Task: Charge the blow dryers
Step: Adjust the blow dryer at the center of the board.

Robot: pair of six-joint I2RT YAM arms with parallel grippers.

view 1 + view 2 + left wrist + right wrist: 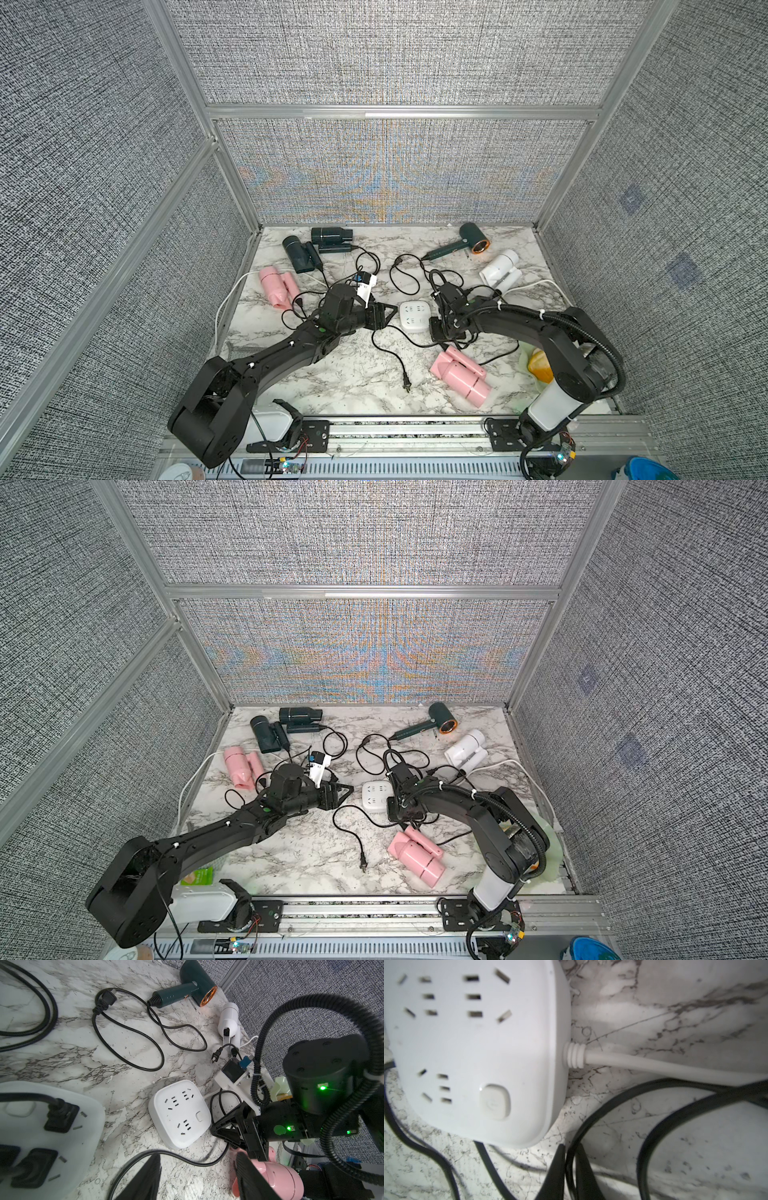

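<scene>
Right wrist view first: the right end effector is pinched narrow around a black cord, low over the desk and just beside the middle socket block. Every slot on that block is empty. I cannot tell which dryer owns that cord.

Over to the left wrist view: the left end effector stands partly open with nothing between its fingers, hovering between the two blocks. The near socket block has seated plugs in it. Two are plain to see and a third is cut off by the frame edge.

Both top views give the full line-up. At 11 o'clock lie one dark dryer and another dark dryer, and at 9 o'clock a pink dryer. Their cords run in under the left arm, so I judge those three are plugged in.

The other half is not done. The copper-ringed dryer is at 1 o'clock, the white dryer at 2 o'clock and the second pink dryer at 5 o'clock. A loose plug lies at 6 o'clock, a bare plug just beside the white dryer, and an angled plug out on the marble.

I call it about halfway, with three left. The grip is on cord, not plug, so it likely has to work along to the plug end.
</scene>
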